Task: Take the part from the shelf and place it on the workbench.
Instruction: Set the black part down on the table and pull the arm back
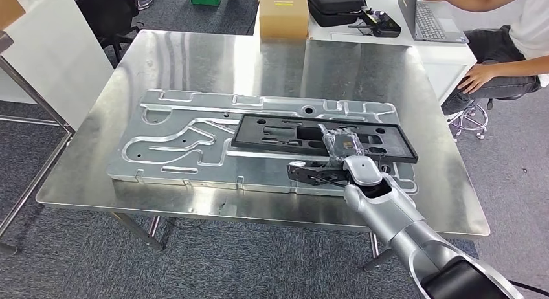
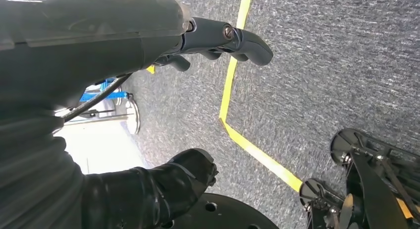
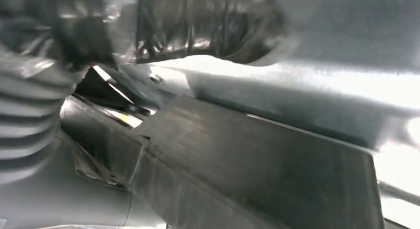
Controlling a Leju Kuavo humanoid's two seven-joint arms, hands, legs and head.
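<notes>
The black rectangular part [image 1: 304, 136] lies flat on a large silver grooved plate [image 1: 181, 143] on the steel workbench [image 1: 194, 59]. My right hand [image 1: 333, 162] is at the part's near right edge. Its plastic-wrapped upper side rests over the part and its dark fingers [image 1: 309, 175] reach along the plate just in front of the edge, not gripping it. In the right wrist view the dark part [image 3: 257, 159] runs close past the hand's ribbed cover [image 3: 25, 120]. My left hand [image 2: 198, 105] hangs over the carpet with nothing between fingers [image 2: 233, 40] and thumb.
A seated person [image 1: 511, 40] works at a laptop [image 1: 430, 17] on a white desk behind the workbench. A cardboard box [image 1: 283, 13] and a black case [image 1: 336, 4] stand there too. Yellow floor tape [image 2: 233, 80] crosses the grey carpet.
</notes>
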